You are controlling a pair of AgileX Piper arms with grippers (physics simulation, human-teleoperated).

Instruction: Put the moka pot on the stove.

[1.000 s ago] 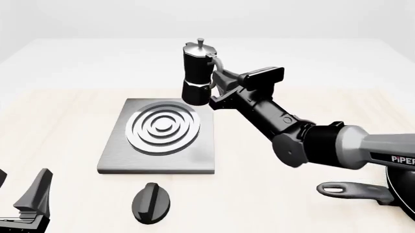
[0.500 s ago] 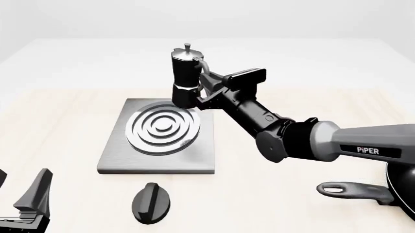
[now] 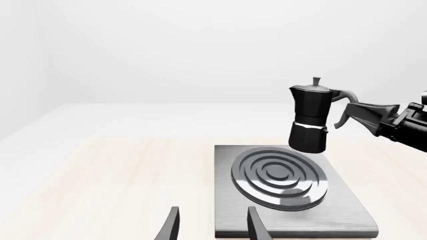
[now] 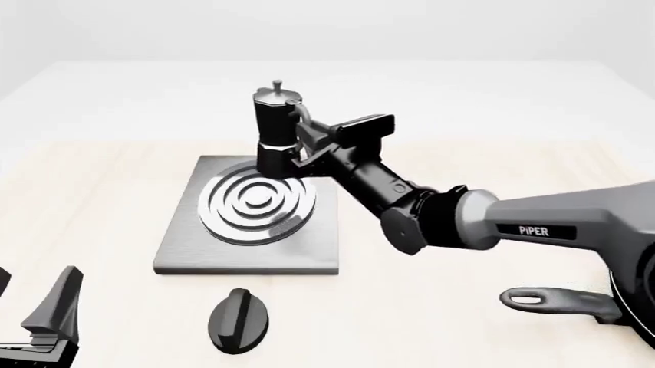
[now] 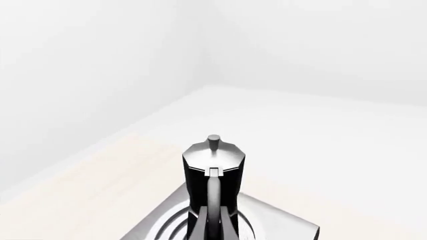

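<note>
One faceted black moka pot (image 4: 276, 132) hangs above the ringed grey stove (image 4: 251, 216).

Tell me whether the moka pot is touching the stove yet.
Apart. The left wrist view shows the moka pot held by the right gripper, its base hanging clear above the stove with the stove's top visible beneath it.

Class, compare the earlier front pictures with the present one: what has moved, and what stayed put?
The right claw, shut on the moka pot by its handle, has carried it leftward, from beside the stove's far right corner to above the burner rings' far edge, not yet set down. The stove, black knob, pan handle and left claw stayed as they were.
</note>
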